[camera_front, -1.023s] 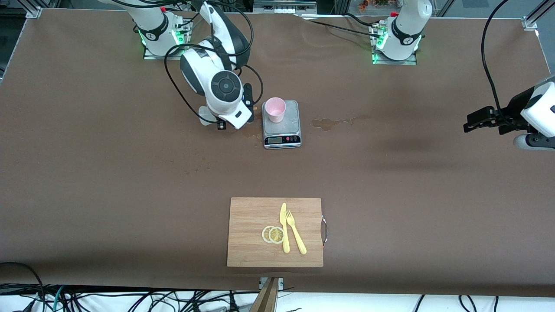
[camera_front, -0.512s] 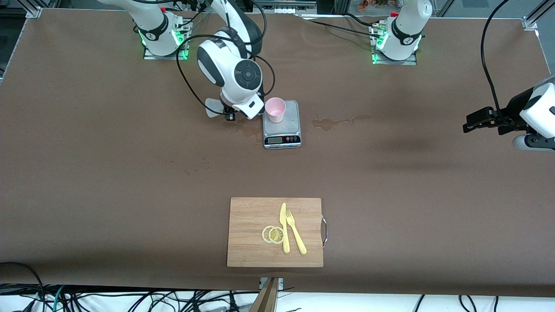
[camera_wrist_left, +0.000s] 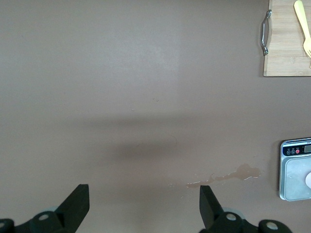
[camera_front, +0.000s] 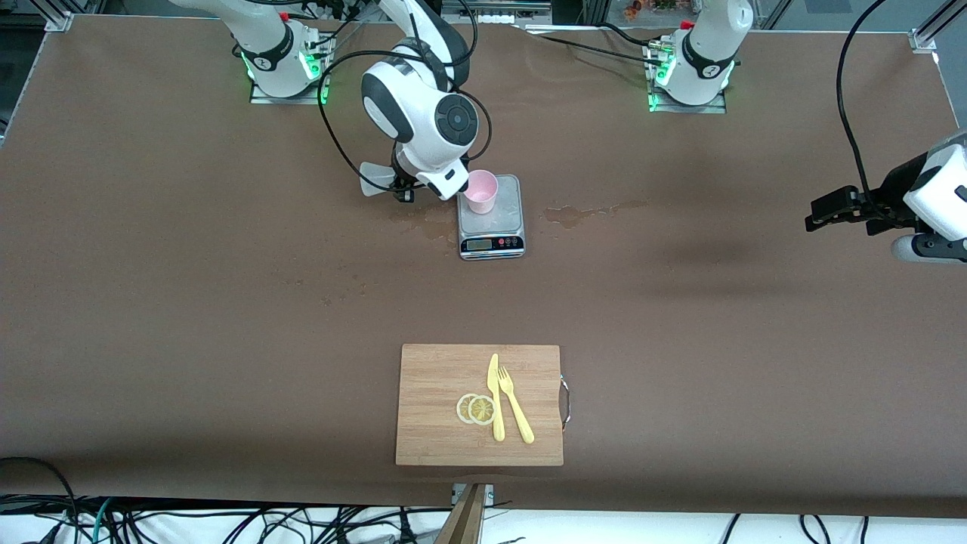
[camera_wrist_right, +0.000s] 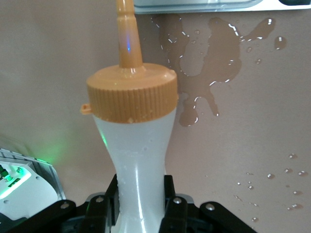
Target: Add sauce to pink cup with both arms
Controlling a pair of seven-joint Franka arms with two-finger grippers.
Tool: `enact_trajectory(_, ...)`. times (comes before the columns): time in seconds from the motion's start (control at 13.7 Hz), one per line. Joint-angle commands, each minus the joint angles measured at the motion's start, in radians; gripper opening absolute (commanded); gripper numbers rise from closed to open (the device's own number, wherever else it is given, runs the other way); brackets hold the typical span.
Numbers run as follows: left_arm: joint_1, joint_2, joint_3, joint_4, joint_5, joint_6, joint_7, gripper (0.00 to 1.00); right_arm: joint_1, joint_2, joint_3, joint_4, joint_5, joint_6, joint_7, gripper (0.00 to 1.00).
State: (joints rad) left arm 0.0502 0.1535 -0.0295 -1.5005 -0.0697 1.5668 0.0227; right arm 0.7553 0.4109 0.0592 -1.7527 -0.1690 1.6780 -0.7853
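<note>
Gripping the sauce bottle [camera_wrist_right: 138, 145] at its narrow waist, right tool [camera_wrist_right: 141, 196] clamped on it with fingers [camera_wrist_right: 104, 196] pressed to either side; seen plainly only in the right wrist view, along with the ribbed orange cap [camera_wrist_right: 131, 97] and its nozzle pointing toward the edge of the grey scale [camera_wrist_right: 194, 5]. Also shown there: a brownish puddle [camera_wrist_right: 214, 58] and scattered droplets on the desk [camera_wrist_right: 272, 145] beside the scale

From the front, bottle mostly hidden by the right arm's wrist [camera_front: 438, 143], only its whitish base [camera_front: 374, 180] sticking out toward the right arm's end of the desk; right tool itself partly visible there, held just beside the pink cup [camera_front: 480, 190]. Cup standing upright on the scale [camera_front: 491, 227], near the edge away from the display

Hanging well apart over bare desk at the left arm's end, left tool [camera_front: 835, 211], waiting; its fingers [camera_wrist_left: 77, 204] spread wide in the left wrist view, nothing between them. Same view catching a stain [camera_wrist_left: 228, 175] and a corner of the scale [camera_wrist_left: 295, 170]

Nearest the front camera, wooden cutting board [camera_front: 438, 378] carrying a yellow knife [camera_front: 495, 397], yellow fork [camera_front: 515, 404] and two lemon slices [camera_front: 476, 409]
</note>
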Motion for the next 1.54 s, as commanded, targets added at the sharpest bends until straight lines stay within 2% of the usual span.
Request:
enact_trajectory(0.0,0.005,0.014,-0.001,0.029,-0.001,-0.013,0.016,1.00,0.001,0.026,0.007,0.058,-0.015,-0.044,0.018,0.06)
enact_trajectory(0.95,0.002,0.015,0.000,0.029,-0.001,-0.013,0.017,1.00,0.025,0.101,0.008,0.248,-0.092,-0.202,0.097,0.06)
enact_trajectory(1.17,0.002,0.015,0.000,0.029,-0.001,-0.013,0.017,1.00,0.026,0.109,0.008,0.248,-0.087,-0.195,0.098,0.10)
enact_trajectory(1.46,-0.001,0.015,-0.001,0.029,-0.001,-0.013,0.016,1.00,0.016,0.112,0.008,0.245,-0.078,-0.190,0.095,0.11)
